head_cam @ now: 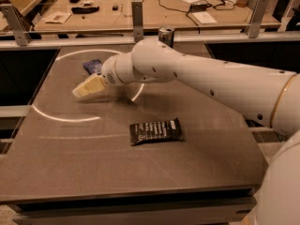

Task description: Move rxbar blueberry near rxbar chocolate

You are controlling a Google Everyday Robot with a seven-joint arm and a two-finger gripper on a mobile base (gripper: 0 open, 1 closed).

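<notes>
We see the rxbar blueberry [92, 66] lying flat in the far left part of the table [93, 172], near the far edge and inside a white ring marking [61, 119] on the tabletop. Its right end is hidden behind the wrist of the arm [211, 86].

The gripper [78, 93] sits just in front of the bar and a little to its left, angled down toward the table's left side. It holds nothing that we can see, and it is spread wide open, though we cannot tell whether it touches the surface.

The rxbar chocolate [155, 131] lies flat near the middle of the table, well apart from the blueberry bar and toward the near right. Between the two bars we see bare tabletop crossed by the white arc, with the arm reaching in from the right above it. Wide bare surface also lies around the chocolate bar on its left, its right and toward the near edge.

A dark can [166, 34] stands upright at the far edge, behind the arm's elbow and to the right of the blueberry bar. A metal rail [61, 42] with upright posts runs along that far edge. Beyond it a workbench [154, 13] carries cables and papers
</notes>
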